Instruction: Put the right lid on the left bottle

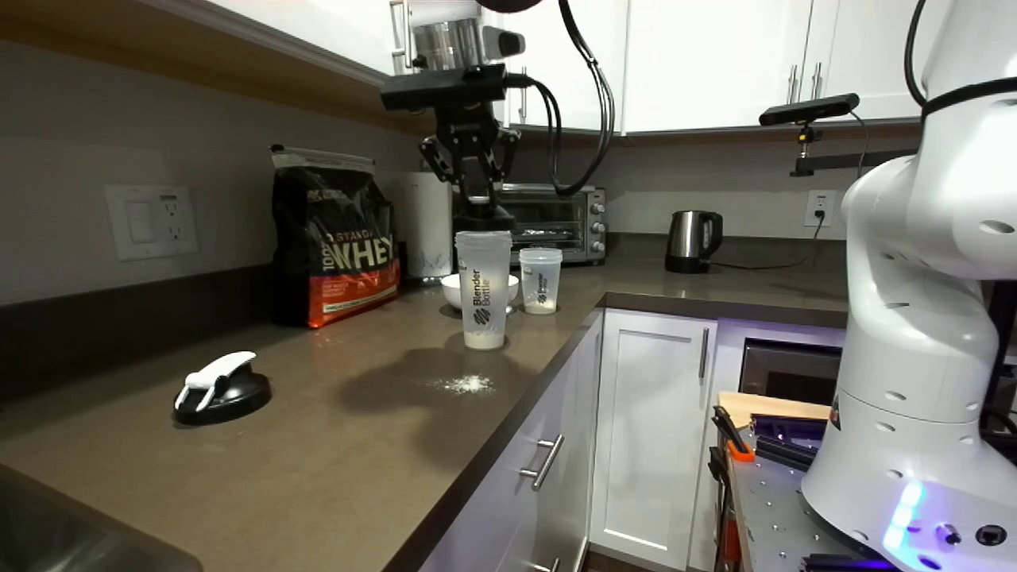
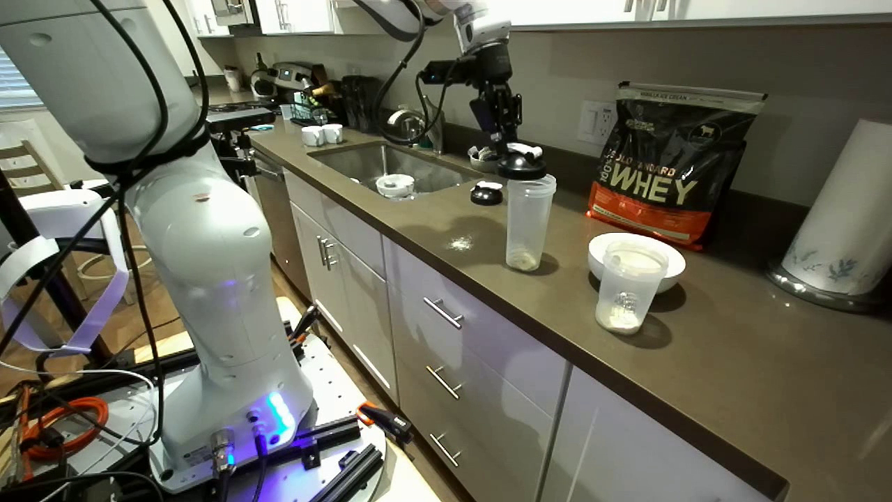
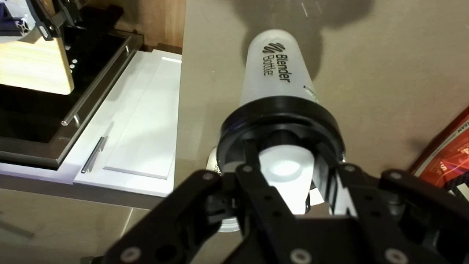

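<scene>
The left bottle, tall and clear with some powder inside, stands upright on the counter; it also shows in an exterior view and the wrist view. My gripper is shut on the right lid, a round black lid with a white flap, and holds it at the bottle's mouth. In an exterior view the lid overlaps the rim and sits off to one side, the rim's edge showing beyond it. In the wrist view the lid hides the mouth; whether it touches cannot be told.
Another black lid with a white flap lies on the counter. The shorter clear cup and a white bowl stand close by. A whey bag and paper towel roll stand along the wall. Spilled powder lies before the bottle.
</scene>
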`<action>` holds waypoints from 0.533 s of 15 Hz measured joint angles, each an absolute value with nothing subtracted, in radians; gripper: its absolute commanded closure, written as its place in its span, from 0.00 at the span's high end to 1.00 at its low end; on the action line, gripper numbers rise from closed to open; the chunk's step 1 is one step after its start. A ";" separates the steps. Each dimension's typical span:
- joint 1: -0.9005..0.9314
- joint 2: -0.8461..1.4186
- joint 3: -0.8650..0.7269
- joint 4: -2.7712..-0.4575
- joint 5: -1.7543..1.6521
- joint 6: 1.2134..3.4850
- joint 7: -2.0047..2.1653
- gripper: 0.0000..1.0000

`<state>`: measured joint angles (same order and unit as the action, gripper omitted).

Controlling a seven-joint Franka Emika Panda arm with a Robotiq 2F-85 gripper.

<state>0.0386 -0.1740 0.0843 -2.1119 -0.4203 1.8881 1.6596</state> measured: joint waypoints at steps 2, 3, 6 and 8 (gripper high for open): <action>0.037 -0.167 0.083 -2.112 -0.432 1.896 1.660 0.13; 0.035 -0.163 0.082 -2.112 -0.439 1.899 1.660 0.13; 0.028 -0.150 0.079 -2.112 -0.444 1.911 1.660 0.13; 0.026 -0.145 0.075 -2.111 -0.446 1.921 1.660 0.13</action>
<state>0.0264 -0.1451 0.0746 -2.1108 -0.4458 1.9208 1.6596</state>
